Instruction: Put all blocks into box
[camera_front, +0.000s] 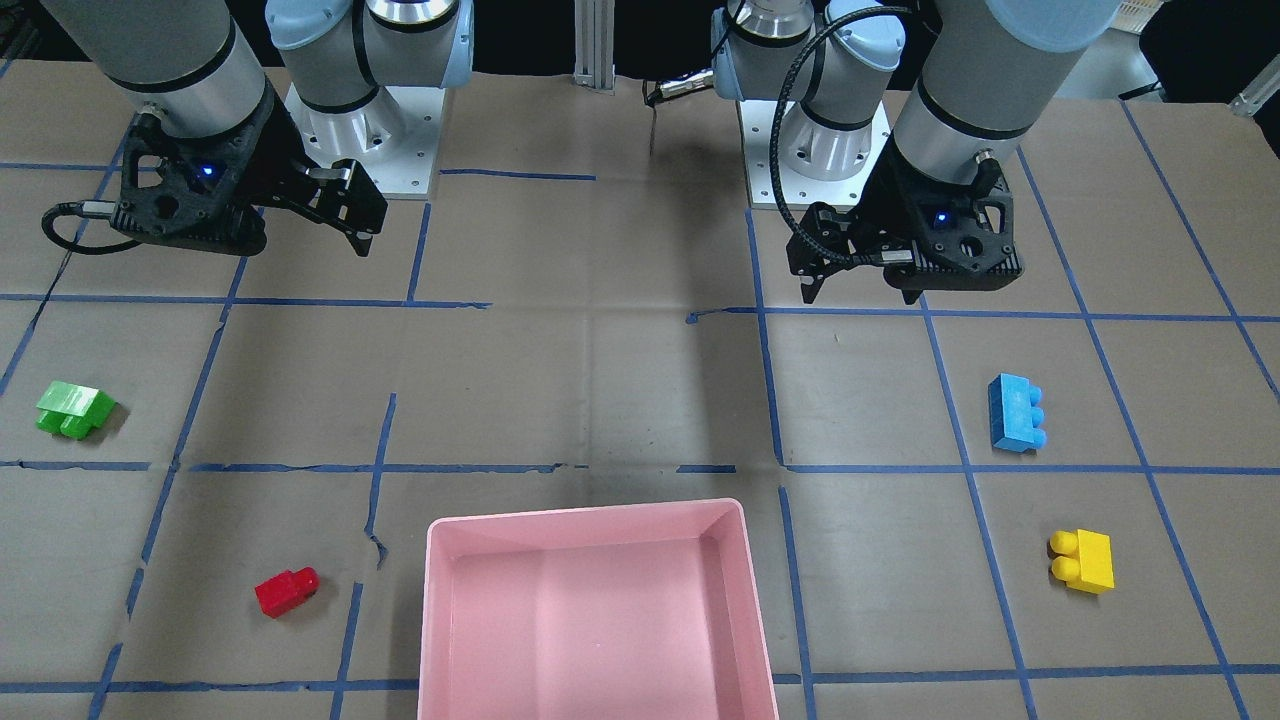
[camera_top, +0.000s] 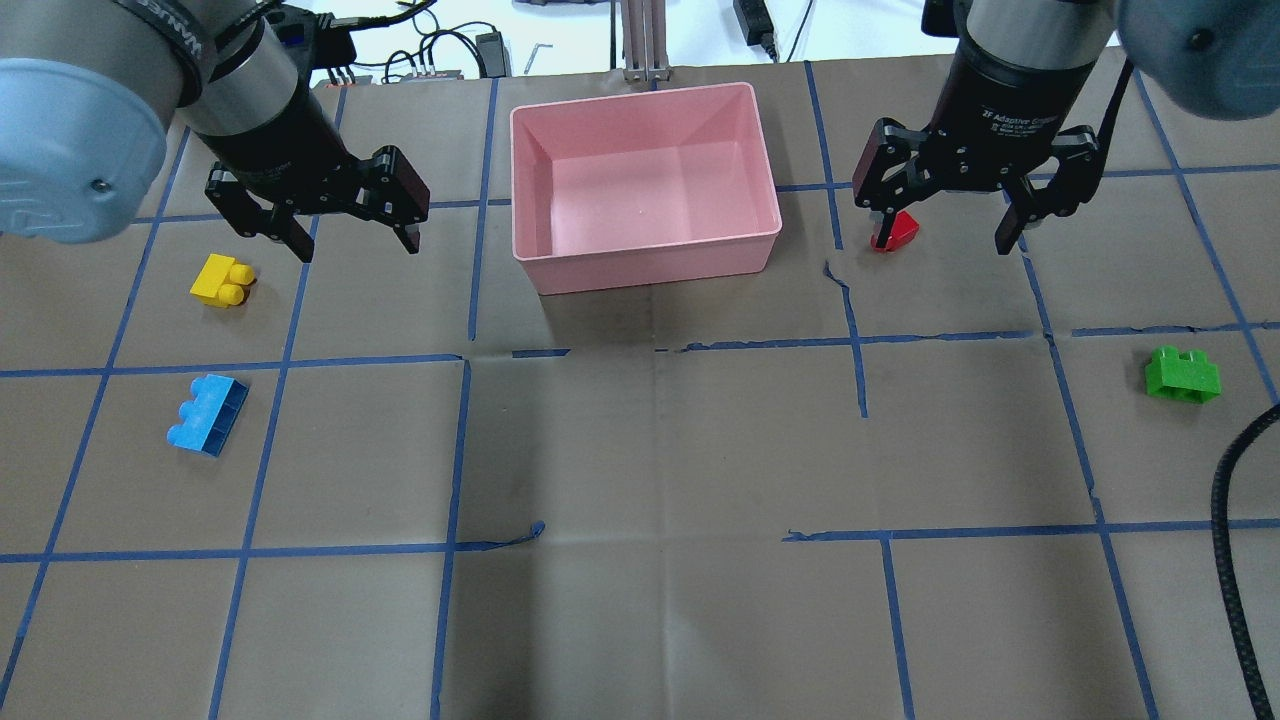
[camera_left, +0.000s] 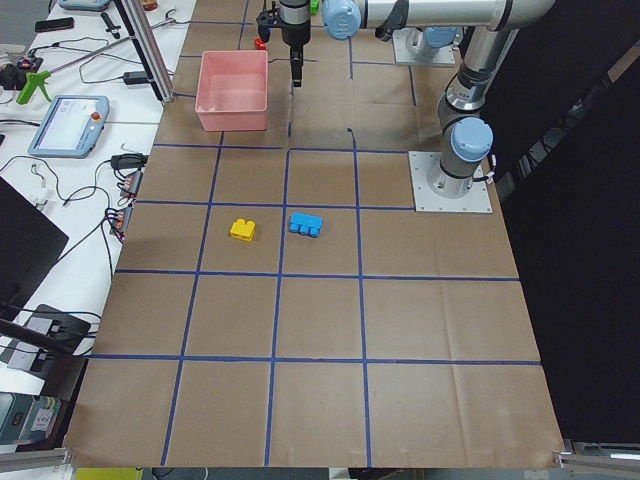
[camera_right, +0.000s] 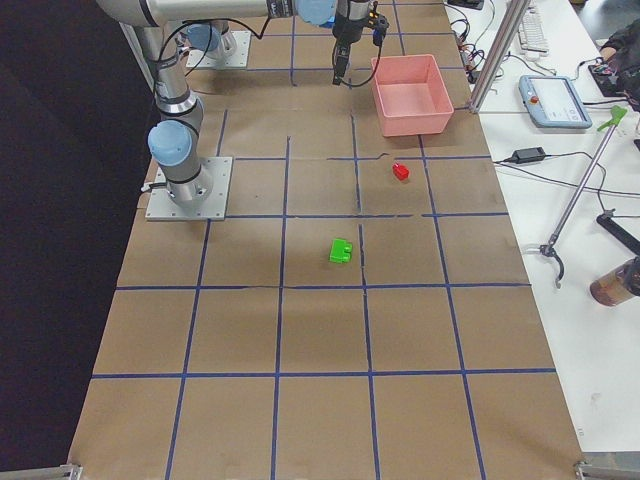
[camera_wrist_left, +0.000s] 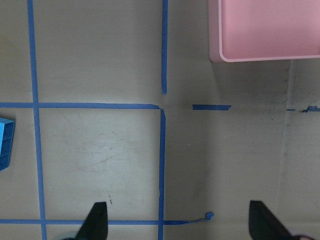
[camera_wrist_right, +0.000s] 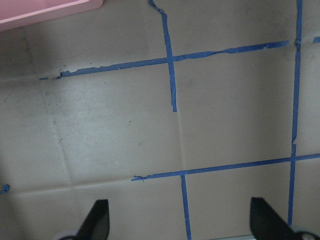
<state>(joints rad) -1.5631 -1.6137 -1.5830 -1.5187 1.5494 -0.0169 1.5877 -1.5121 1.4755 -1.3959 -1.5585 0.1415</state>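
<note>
On a brown paper-covered table gridded with blue tape, seen from overhead: pink box at the far middle, bare inside. To its left, left gripper hanging over the paper, fingers spread wide, holding nothing; close by, yellow block, and nearer the robot, blue block. To the right of the box, right gripper, equally wide open and empty, one finger half covering red block; green block well apart, near the right edge. From the camera facing the robot: red block in full, lying on the paper beside the box without touching it, well apart from that gripper. Left wrist camera: one box corner and a sliver of blue block at the frame edge. Right wrist camera: a strip of pink rim and taped paper beyond wide-spread fingertips
</note>
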